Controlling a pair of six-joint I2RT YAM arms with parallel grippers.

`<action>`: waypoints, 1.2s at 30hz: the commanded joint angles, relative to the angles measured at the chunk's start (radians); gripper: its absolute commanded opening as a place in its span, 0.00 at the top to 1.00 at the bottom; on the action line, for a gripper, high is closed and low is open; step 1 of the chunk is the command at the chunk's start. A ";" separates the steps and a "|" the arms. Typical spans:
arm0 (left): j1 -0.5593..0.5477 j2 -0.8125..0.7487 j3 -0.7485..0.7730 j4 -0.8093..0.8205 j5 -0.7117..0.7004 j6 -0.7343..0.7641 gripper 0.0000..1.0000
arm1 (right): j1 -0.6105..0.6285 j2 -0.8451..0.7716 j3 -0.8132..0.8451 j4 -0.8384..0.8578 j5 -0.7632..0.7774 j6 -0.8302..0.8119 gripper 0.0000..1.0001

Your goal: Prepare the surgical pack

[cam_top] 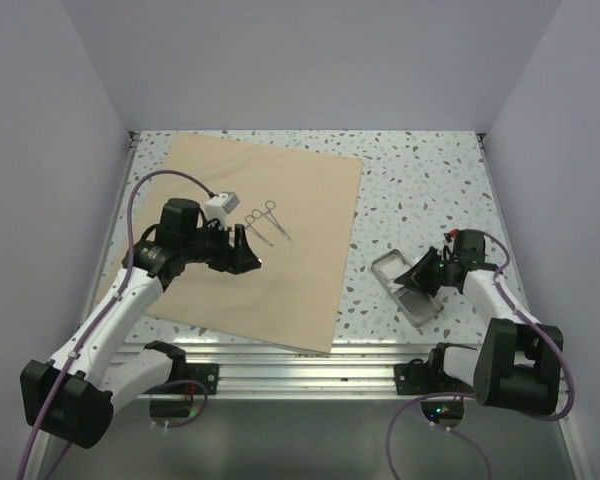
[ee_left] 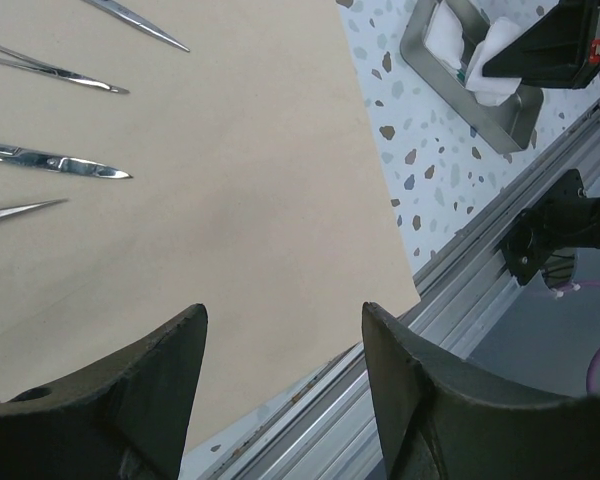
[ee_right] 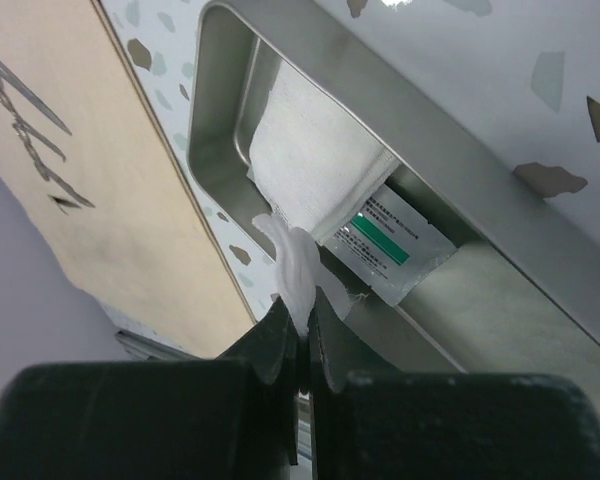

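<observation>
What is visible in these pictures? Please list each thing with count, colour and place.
surgical pack wrap: one, beige-tan, spread flat on the table's left part
instruments: four, silver, side by side on the wrap
tray: one, shiny metal, right of the wrap
gauze: at least one piece, white, inside the tray
packet: one, green-striped, under the gauze
left gripper: one, black, open above the wrap
right gripper: one, black, shut on the gauze

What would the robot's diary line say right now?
left tool: open, over wrap | right tool: shut on gauze in tray | instruments: on wrap
</observation>
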 commanded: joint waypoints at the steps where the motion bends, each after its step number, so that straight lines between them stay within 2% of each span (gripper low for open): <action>1: -0.005 0.011 0.012 0.036 0.023 0.011 0.33 | -0.033 -0.030 -0.014 0.120 -0.075 0.058 1.00; 14: -0.005 0.052 0.018 0.039 0.040 0.011 0.33 | -0.093 0.056 -0.083 0.213 -0.127 0.028 1.00; 27: -0.005 0.073 0.012 0.042 0.055 0.011 0.33 | -0.148 0.061 -0.094 0.112 -0.078 -0.071 1.00; 32: -0.005 0.084 0.010 0.047 0.060 0.013 0.33 | -0.149 0.081 -0.088 0.101 -0.077 -0.093 0.85; 36: -0.005 0.087 0.013 0.045 0.060 0.014 0.33 | -0.149 0.067 -0.060 0.049 -0.060 -0.117 0.66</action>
